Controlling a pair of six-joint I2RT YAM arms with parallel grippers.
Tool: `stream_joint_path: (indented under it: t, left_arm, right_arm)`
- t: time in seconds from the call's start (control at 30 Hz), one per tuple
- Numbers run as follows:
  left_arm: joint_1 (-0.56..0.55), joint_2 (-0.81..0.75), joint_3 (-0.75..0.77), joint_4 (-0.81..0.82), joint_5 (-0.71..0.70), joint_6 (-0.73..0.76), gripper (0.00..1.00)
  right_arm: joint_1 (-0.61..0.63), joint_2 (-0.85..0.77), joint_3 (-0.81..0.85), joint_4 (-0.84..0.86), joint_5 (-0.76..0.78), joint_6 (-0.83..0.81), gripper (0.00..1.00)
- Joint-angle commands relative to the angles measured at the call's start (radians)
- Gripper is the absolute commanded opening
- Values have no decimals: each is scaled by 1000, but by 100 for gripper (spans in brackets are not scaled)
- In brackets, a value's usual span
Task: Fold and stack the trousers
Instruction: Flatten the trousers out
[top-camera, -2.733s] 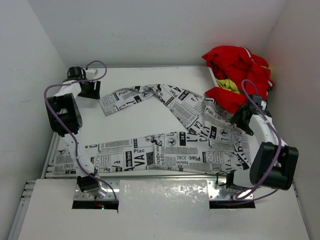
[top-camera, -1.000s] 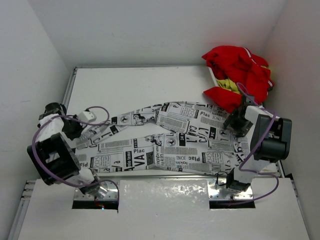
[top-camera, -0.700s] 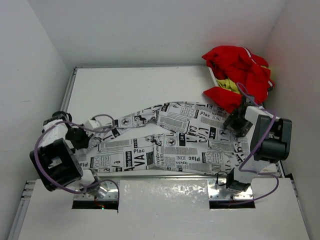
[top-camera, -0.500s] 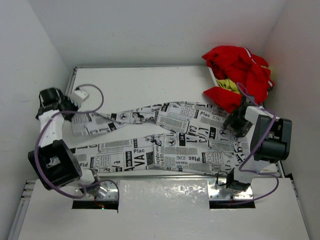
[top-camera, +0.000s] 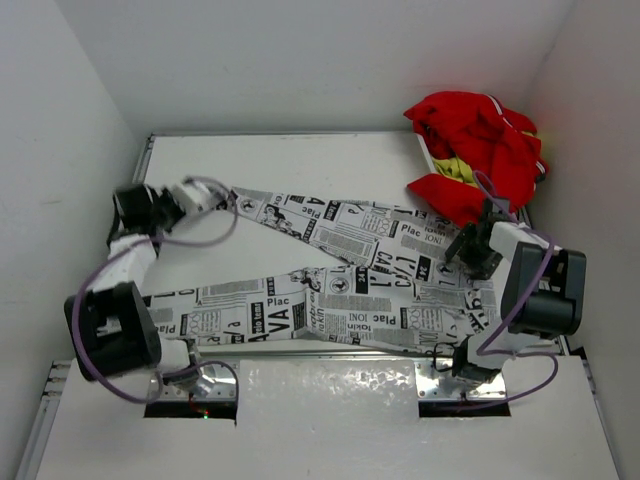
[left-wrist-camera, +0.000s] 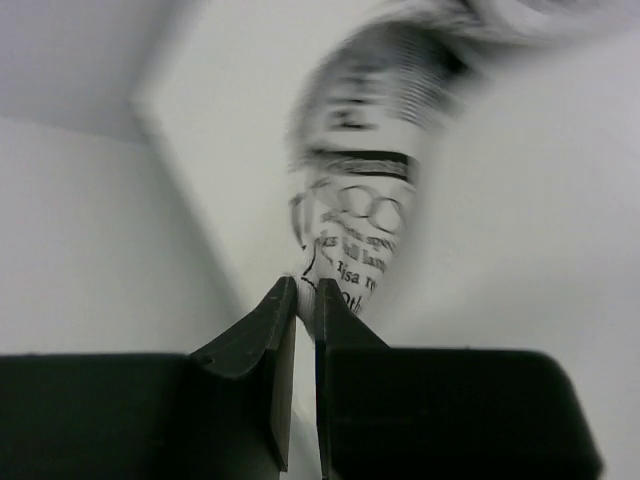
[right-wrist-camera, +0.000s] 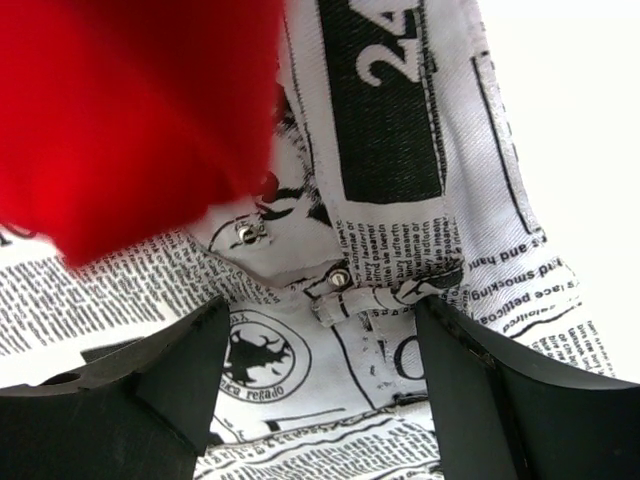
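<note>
The trousers (top-camera: 370, 260), white with black newspaper print, lie in a sideways V with the waist at the right. The near leg (top-camera: 270, 310) lies flat along the table's front. The far leg (top-camera: 320, 220) stretches straight to the back left, and my left gripper (top-camera: 222, 197) is shut on its end. In the left wrist view that gripper (left-wrist-camera: 305, 285) pinches the blurred printed cloth (left-wrist-camera: 355, 225). My right gripper (top-camera: 470, 252) is open over the waist. In the right wrist view the waistband with its snaps (right-wrist-camera: 345, 280) lies between the wide fingers (right-wrist-camera: 170, 375).
A heap of red clothes (top-camera: 475, 135) with a yellow patch sits at the back right, touching the trousers' waist; it fills the upper left of the right wrist view as red cloth (right-wrist-camera: 130, 110). White walls close in on three sides. A metal rail (top-camera: 330, 350) runs along the table's front.
My left gripper has swung up at the back left, pulling the far leg's end with it until the leg is straight. The right arm has come down toward the table.
</note>
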Motion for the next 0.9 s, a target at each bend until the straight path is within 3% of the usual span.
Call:
stream_joint_path:
  t: [0.0,0.13,0.27,0.4,0.43,0.47,0.57,0.73,0.77,0.8,0.83,0.87]
  left_arm:
    - [3,-153,-245,-241,146,356,0]
    - [22,-199,-400,-443,118,527,0]
    - [25,-216,-417,-631,146,666,0]
    - [25,-231,-452,-751,66,824,1]
    - [23,-231,-460,-759,48,835,6]
    - [22,-234,-457,-752,32,812,21]
    - [22,-236,-391,-716,9,679,45]
    - [25,-245,-131,-783,98,426,57]
    - [25,-245,-92,-796,139,400,61]
    - [25,-248,-1,-831,202,333,73]
    - [25,-250,24,-831,202,332,73]
    - [25,-250,44,-837,219,277,80]
  right_arm:
    - [21,-75,-25,-4,-20,-8,72]
    - [104,-154,6,-10,55,-69,71]
    - [234,-240,59,66,58,-160,71]
    - [386,-287,95,172,8,-213,70]
    - [399,-282,102,186,-2,-213,70]
    - [408,-273,116,207,-26,-210,70]
    - [431,-215,148,191,-51,-213,70]
    - [453,-159,171,157,-54,-223,70]
    - [453,-150,180,157,-55,-227,70]
    - [453,-129,200,143,-57,-236,70]
    - [453,-129,200,136,-57,-236,70]
    - [453,-119,220,126,-58,-238,70]
